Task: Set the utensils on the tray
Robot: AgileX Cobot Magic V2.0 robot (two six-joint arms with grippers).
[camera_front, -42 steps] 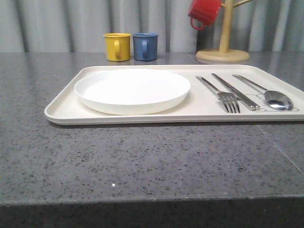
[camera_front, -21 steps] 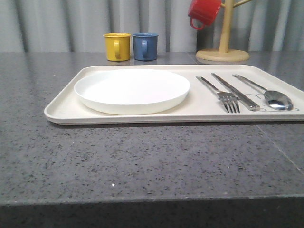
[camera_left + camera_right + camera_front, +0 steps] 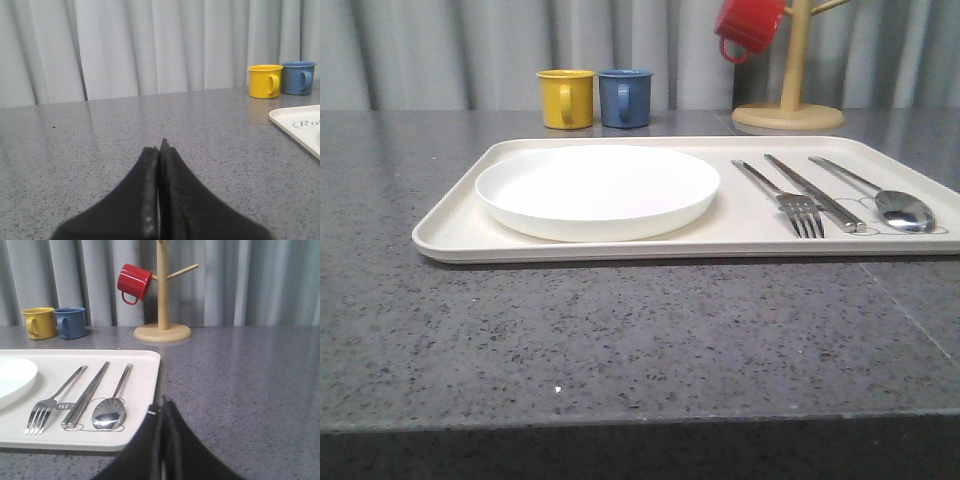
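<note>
The cream tray (image 3: 450, 225) lies across the grey table, with a corner of it in the left wrist view (image 3: 300, 125) and its right end in the right wrist view (image 3: 145, 375). On its right part lie side by side a fork (image 3: 790, 200) (image 3: 52, 402), a pair of chopsticks (image 3: 815, 192) (image 3: 90, 390) and a spoon (image 3: 890, 200) (image 3: 112, 410). My left gripper (image 3: 160, 147) is shut and empty, low over bare table left of the tray. My right gripper (image 3: 163, 407) is shut and empty, just off the tray's right edge near the spoon.
A round white plate (image 3: 598, 190) sits on the tray's left half. Behind the tray stand a yellow mug (image 3: 566, 98) and a blue mug (image 3: 625, 97). A wooden mug tree (image 3: 790, 100) holding a red mug (image 3: 750, 25) stands at the back right. Grey curtains close the back.
</note>
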